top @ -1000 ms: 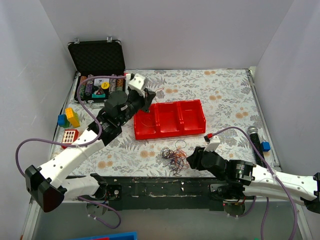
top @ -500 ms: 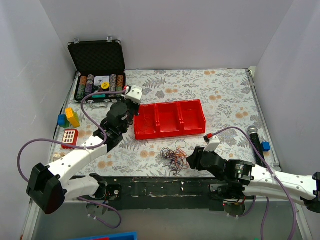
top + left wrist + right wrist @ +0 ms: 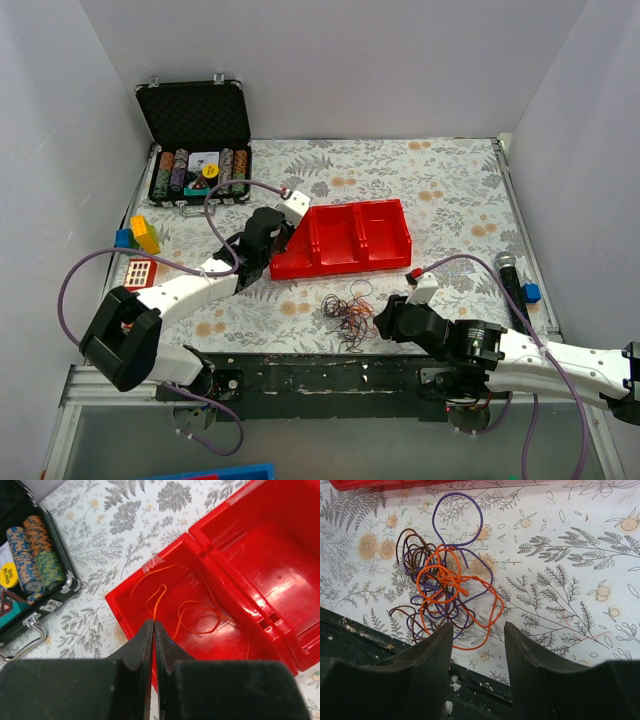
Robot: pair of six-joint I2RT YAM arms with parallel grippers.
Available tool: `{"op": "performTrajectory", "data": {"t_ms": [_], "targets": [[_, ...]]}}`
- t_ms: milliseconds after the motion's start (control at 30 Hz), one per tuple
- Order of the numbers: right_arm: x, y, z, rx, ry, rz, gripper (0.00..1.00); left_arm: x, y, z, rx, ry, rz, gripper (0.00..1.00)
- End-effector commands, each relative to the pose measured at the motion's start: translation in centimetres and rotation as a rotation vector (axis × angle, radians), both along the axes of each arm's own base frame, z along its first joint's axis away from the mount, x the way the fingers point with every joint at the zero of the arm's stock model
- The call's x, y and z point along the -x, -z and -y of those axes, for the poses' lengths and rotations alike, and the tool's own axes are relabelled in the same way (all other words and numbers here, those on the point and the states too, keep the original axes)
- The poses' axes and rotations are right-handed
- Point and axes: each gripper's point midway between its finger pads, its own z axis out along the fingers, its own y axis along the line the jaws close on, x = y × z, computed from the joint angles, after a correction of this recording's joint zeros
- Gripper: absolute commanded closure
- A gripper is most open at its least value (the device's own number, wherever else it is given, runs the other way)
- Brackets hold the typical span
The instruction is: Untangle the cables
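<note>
Cables (image 3: 445,587) bunch runs lengthwise toward red tray (image 3: 340,268) before open right jaws; left jaws pinch orange strand (image 3: 155,609).

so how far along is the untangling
One orange wire is out, mostly lying in an end compartment of the red tray, its tip pinched by the shut left end effector. The right end effector hangs open over the bunch: orange, purple and brown wires left tangled.
</note>
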Motion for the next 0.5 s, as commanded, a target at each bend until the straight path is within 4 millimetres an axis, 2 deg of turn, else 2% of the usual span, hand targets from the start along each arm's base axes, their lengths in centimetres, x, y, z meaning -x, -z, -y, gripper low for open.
{"op": "performTrajectory", "data": {"t_ms": [0, 100, 200, 400, 433, 467], "targets": [[-0.4, -1.6, -0.5, -0.052, 0.021, 0.023, 0.47, -0.3, 0.0, 0.1, -0.009, 0.013, -0.01, 1.0], [-0.4, -1.6, -0.4, -0.057, 0.023, 0.024, 0.47, -0.8, 1.1, -0.1, -0.053, 0.003, -0.016, 1.0], [-0.4, -1.3, -0.2, -0.049, 0.024, 0.021, 0.47, -0.4, 2.2, 0.7, -0.058, 0.047, -0.068, 1.0], [-0.5, -1.2, 0.0, -0.048, 0.034, 0.025, 0.46, -0.2, 2.7, 1.8, -0.046, 0.087, -0.13, 1.0], [-0.5, -1.3, 0.0, -0.052, 0.034, 0.026, 0.46, -0.2, 2.5, 1.9, -0.042, 0.083, -0.133, 0.98], [-0.5, -1.4, -0.1, -0.056, 0.032, 0.027, 0.46, -0.4, 1.9, 2.0, -0.03, 0.08, -0.128, 0.91]]}}
